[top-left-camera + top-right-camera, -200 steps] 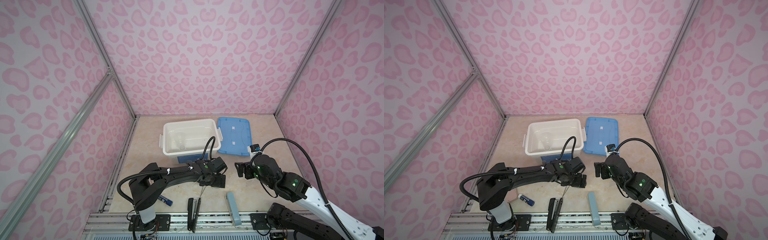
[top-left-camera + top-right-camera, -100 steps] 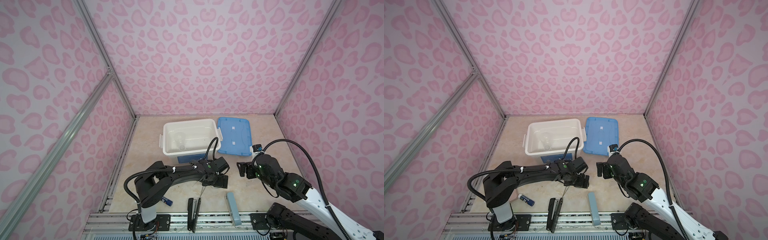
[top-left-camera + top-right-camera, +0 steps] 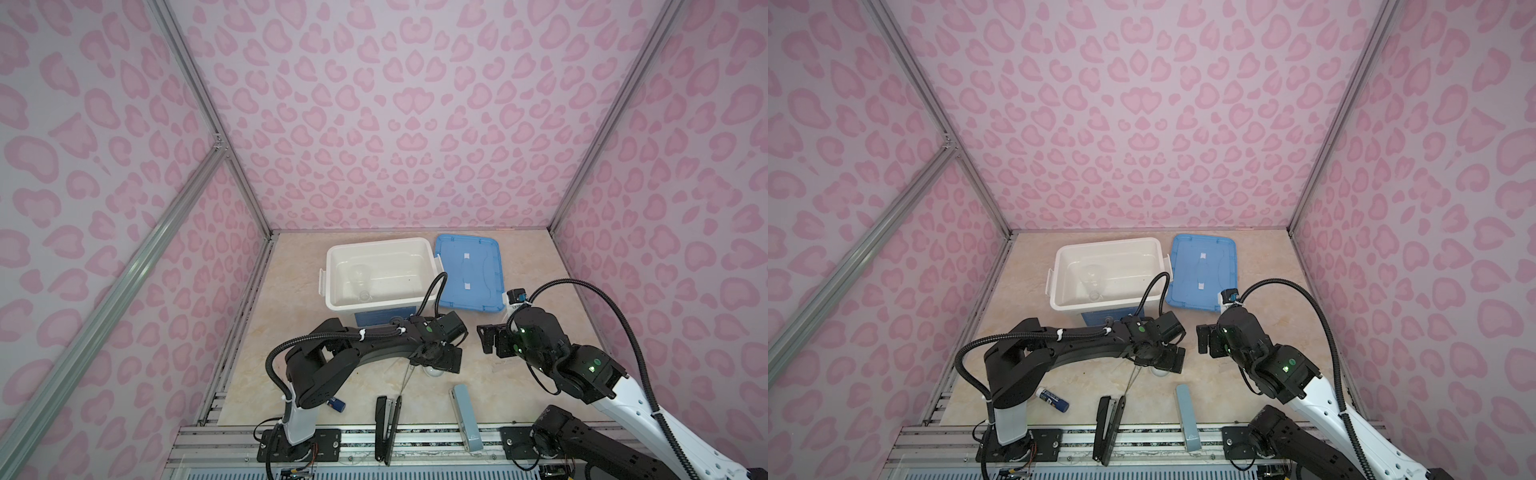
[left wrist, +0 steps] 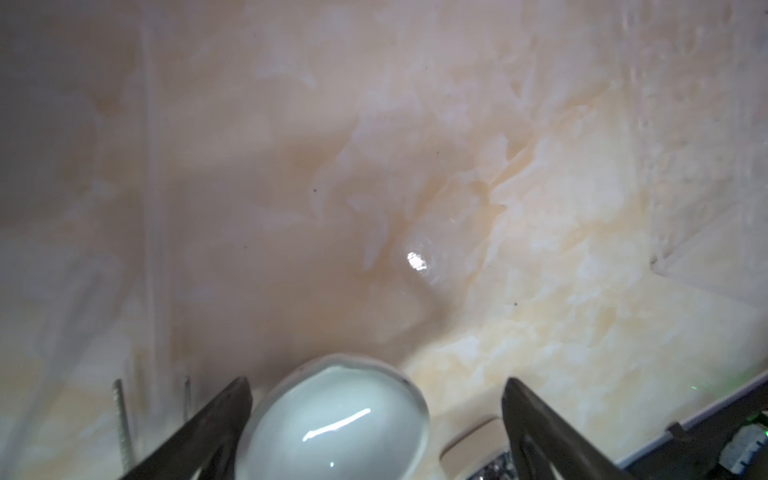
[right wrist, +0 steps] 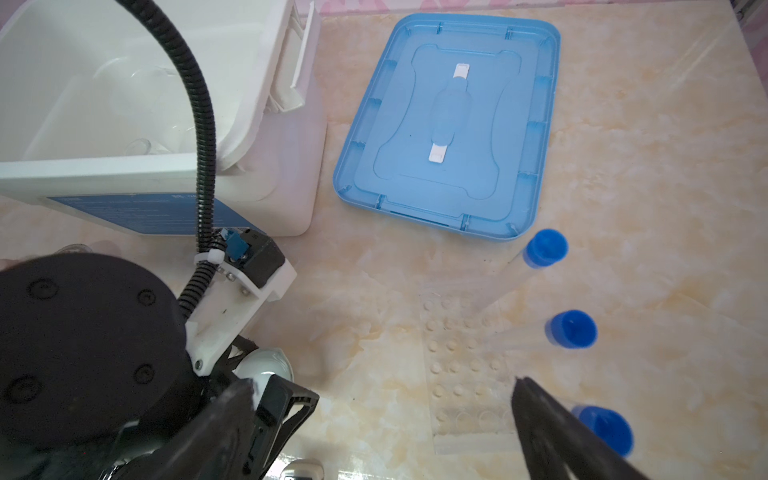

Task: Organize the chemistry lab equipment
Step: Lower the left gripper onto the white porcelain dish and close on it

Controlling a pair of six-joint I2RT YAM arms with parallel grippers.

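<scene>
Claws on both arms stand spread wide, and neither has hold of anything. In both top views the left claw point(image 3: 440, 361) point(image 3: 1169, 359) hangs low over the marbled worktop point(image 3: 291, 311) at the lower middle of the frame. The small white dish point(image 3: 434, 371) point(image 3: 1158, 371) peeps out from under its tip. The left wrist view shows that dish point(image 4: 336, 419) sitting on the worktop between the two spread jaws. One jaw is close against its rim and the other is well clear; I cannot tell whether the near one touches. A thin rod point(image 3: 405, 374) lies slanting just beside the dish, running down toward the black stapler point(image 3: 386, 428) at the frame's bottom edge, with the pale-blue stapler point(image 3: 465, 415) to its right. The right claw point(image 3: 486, 336) hovers empty to the right of the left one, facing it. In the right wrist view three blue-capped tubes point(image 5: 572, 328) lie by the clear rack point(image 5: 461, 365) on the worktop. Behind, at mid-frame, the white bin point(image 3: 376, 244) holds some clear pieces point(image 3: 360, 278), and the blue lid point(image 3: 467, 274) lies flat to its right. A glue stick point(image 3: 1052, 400) rests by the left arm's base.
</scene>
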